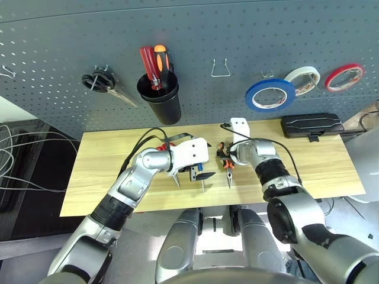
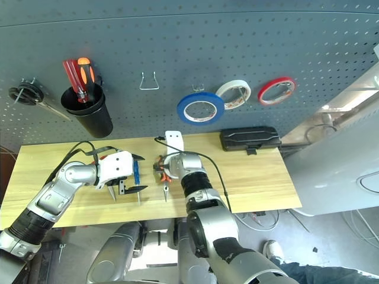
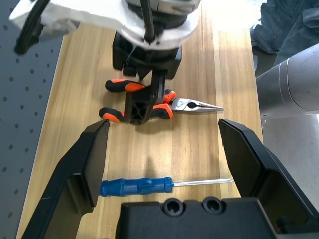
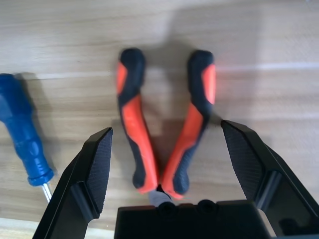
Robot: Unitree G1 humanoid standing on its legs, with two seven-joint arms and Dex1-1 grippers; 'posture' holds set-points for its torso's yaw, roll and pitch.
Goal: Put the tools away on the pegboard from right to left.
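Note:
The orange-and-black-handled pliers [image 4: 134, 119] lie on the wooden table [image 1: 320, 160], handles spread. My right gripper [image 4: 167, 149] is open, its fingers straddling both handles. The slim blue-handled screwdriver [image 3: 137, 186] lies just left of the pliers, under my left gripper [image 3: 163, 128], which hovers open and holds nothing. The blue tape roll [image 1: 269, 94] hangs on the pegboard [image 1: 237, 35]. A bit of red handle [image 1: 161, 147] shows behind my left wrist, probably the red-handled scissors; its pointed metal tip shows below the wrist.
On the pegboard hang a white tape roll [image 1: 302, 80], a red tape roll [image 1: 343, 77], an empty wire hook [image 1: 220, 68], black-handled scissors [image 1: 103, 83] and a black cup [image 1: 160, 100] holding red and orange handles. A black case [image 1: 312, 125] lies at the table's back right.

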